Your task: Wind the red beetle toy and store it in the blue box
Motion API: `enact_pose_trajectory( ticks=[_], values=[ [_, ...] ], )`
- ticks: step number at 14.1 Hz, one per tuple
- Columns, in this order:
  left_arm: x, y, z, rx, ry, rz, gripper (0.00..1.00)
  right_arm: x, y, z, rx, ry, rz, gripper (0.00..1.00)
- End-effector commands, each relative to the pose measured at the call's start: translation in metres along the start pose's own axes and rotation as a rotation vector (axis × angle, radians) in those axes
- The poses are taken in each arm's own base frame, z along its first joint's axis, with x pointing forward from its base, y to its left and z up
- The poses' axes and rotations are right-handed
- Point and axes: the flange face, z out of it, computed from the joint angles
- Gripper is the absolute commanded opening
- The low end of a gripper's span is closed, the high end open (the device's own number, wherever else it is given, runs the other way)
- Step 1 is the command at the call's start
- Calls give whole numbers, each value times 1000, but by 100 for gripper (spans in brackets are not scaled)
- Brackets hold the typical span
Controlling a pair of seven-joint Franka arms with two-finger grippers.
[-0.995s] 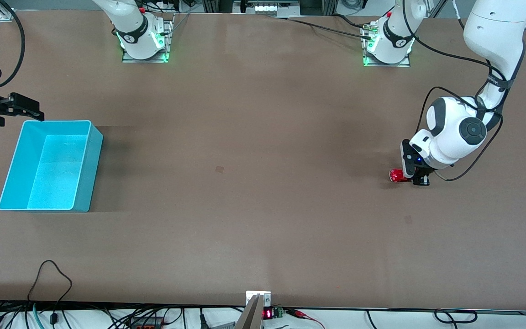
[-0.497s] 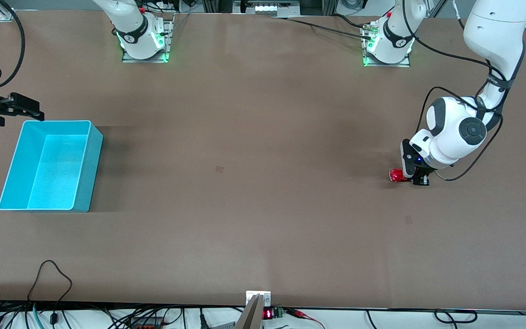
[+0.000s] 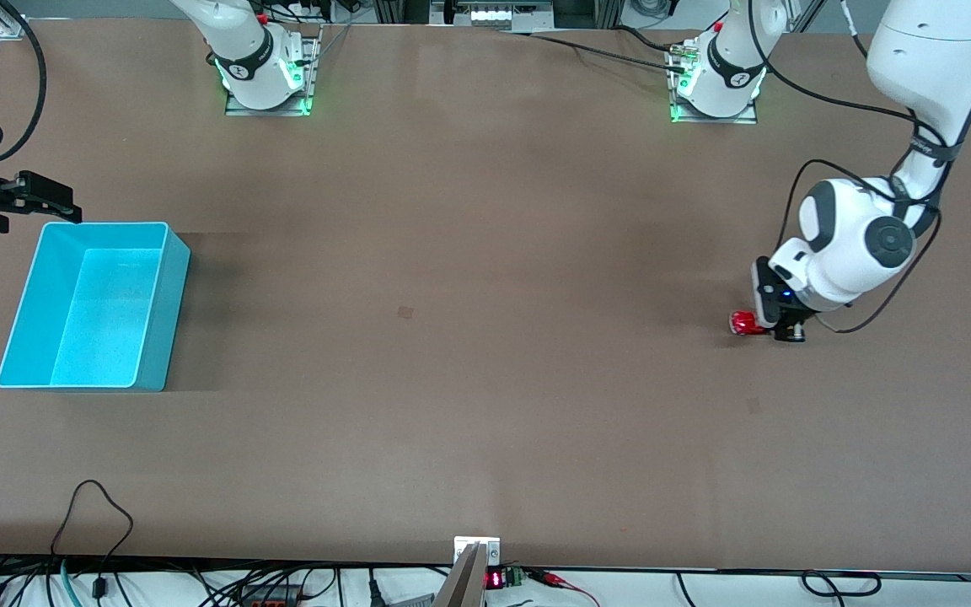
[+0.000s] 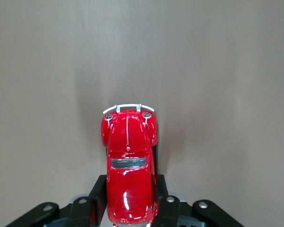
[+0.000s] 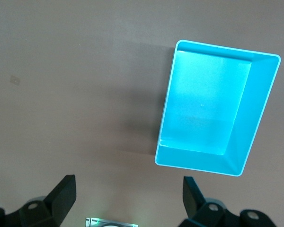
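Blue box [image 3: 169, 261] holds nothing; left end effector [image 4: 128, 208] grips red beetle toy [image 4: 129, 161].

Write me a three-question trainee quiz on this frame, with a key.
1. True or false: the red beetle toy already lies in the blue box.
2. Which gripper is shut on the toy? A) left gripper B) right gripper
3. Fill in: the box stands toward the ____ arm's end of the table.

Key:
1. False; it is on the table between the left gripper's fingers, and the box holds nothing.
2. A; the right gripper is open and waits above the table beside the box.
3. right
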Motion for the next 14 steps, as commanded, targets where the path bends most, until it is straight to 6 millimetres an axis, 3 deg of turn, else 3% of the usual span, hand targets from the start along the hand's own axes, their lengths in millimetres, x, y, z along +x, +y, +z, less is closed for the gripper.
enact_pose_trajectory(
  ticks=[1,4,5,6,7,8,10,12,14],
  values=[
    [-48,23,65,-104,16,62,36,-3,-2,-2,-2,-5,6,100],
    [-104,36,70,-107,24,25,41,-3,-2,-2,-2,-5,6,100],
    [-118,39,69,-104,24,-2,59,-3,-2,-2,-2,-5,6,100],
    [-131,39,61,-126,32,-35,100,-3,-2,-2,-2,-5,6,100],
    [-138,27,39,-170,41,-44,100,-3,-2,-2,-2,-5,6,100],
    [-132,11,13,-221,54,-28,100,-3,-2,-2,-2,-5,6,100],
    [-91,-24,-47,-262,67,62,100,-3,-2,-2,-2,-5,6,100],
    [-53,-39,-105,-246,69,133,100,-3,-2,-2,-2,-5,6,100],
    [-8,-40,-152,-239,57,204,100,-3,-2,-2,-2,-5,6,100]
  ],
)
